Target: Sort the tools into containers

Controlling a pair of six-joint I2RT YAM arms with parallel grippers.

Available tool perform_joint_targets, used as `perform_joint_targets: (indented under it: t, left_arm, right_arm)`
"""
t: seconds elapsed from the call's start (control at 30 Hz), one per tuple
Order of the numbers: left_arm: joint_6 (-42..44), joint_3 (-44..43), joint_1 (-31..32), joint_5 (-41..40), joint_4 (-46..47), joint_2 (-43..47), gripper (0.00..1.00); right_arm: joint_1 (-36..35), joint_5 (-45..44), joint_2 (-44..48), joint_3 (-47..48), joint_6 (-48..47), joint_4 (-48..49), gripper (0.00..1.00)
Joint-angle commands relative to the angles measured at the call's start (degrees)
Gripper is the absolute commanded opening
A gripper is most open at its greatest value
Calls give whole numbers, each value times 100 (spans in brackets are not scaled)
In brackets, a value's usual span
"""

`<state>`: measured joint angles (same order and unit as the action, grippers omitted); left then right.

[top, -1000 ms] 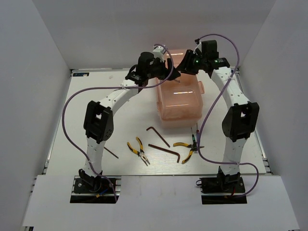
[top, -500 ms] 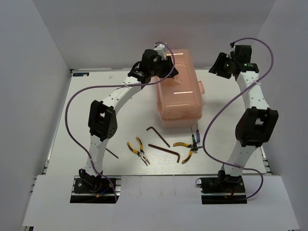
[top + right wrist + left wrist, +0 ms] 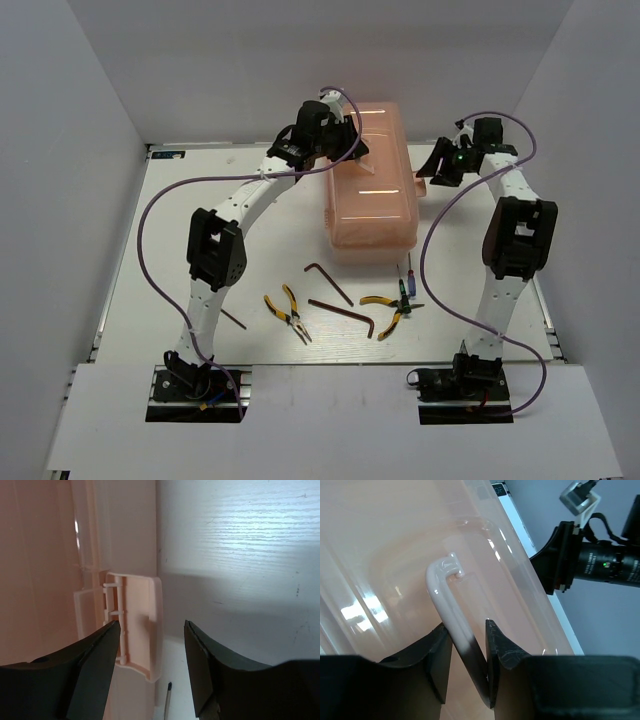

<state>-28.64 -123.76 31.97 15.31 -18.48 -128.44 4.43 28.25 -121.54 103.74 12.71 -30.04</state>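
The toolbox (image 3: 370,205) is sitting with its lid down on the table (image 3: 230,220), toward 12 o'clock from the loose tools. The left gripper (image 3: 340,140) is reaching over the lid's 12 o'clock end. In the left wrist view this gripper (image 3: 468,652) is clamping the white handle (image 3: 451,605). One finger is pressing on each side of the bar, and the bar is filling the gap between them.

The right gripper (image 3: 437,170) is hanging at the toolbox's 3 o'clock side, just beside the latch (image 3: 420,184), which is sticking out from the wall. In the right wrist view its jaws (image 3: 151,630) are standing wide apart and holding nothing. The latch (image 3: 134,625) is lying between them, close to the left-hand finger (image 3: 97,665) and well clear of the other one. I cannot tell whether that near finger is touching the latch.

None of the tools is in the toolbox. They are all lying on the table toward 6 o'clock from it:
- A hex key (image 3: 328,282) is lying nearest the toolbox.
- A second hex key (image 3: 342,312) is lying just toward 6 o'clock from the first.
- A third hex key (image 3: 232,316) is lying far toward 9 o'clock, beside the left arm.
- One pliers (image 3: 288,312) is lying at 9 o'clock of the second key.
- The other pliers (image 3: 385,308) is lying at 3 o'clock of that key.
- The screwdrivers (image 3: 404,288) are crossing the jaws of this second pliers, near the right arm.
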Motion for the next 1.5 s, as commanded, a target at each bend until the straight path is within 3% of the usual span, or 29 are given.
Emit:
perform_joint_targets:
  t: [0.0,0.1,0.2,0.3,0.33,0.37,0.43,0.6,0.8,1.2,1.33,1.47]
  left_arm:
    - [298,-25,64,200,-323,-199,20]
    - [246,-25,64,200,-323,-199,15]
    - [192,-25,64,253,-261,-199,11]
    - [122,-78,64,253,-261,-147,6]
    - [70,-78,64,183,-261,-146,3]
    - [69,-78,64,183,-261,-94,2]
    - [69,-78,64,17,-261,29,0]
    - [191,-78,-68,-360,-463,460,0]
    - [789,300,-313,-1055,-911,1346,0]
    - [1098,3445,-1095,-1601,-307,3412,0]
    - [1150,4437,-1394,-1803,-121,3720,0]
    - [1212,4844,-1622,-1970,-68,3721,0]
  right_arm:
    - [23,383,-247,278,117,157,60]
    - [23,497,-441,304,232,95,55]
    - [32,725,-634,322,408,51,40]
    - [41,814,-670,243,408,69,16]
    - [49,814,-644,234,408,69,4]
    - [58,788,-617,243,382,77,0]
    - [102,700,-521,269,294,42,0]
    - [155,-880,-275,489,-102,-291,0]
    - [383,-1278,-221,673,-234,-423,0]
    - [568,-1050,-90,375,-173,-371,0]
    - [586,-962,24,182,-251,-301,0]
    - [577,-900,77,32,-295,-274,0]
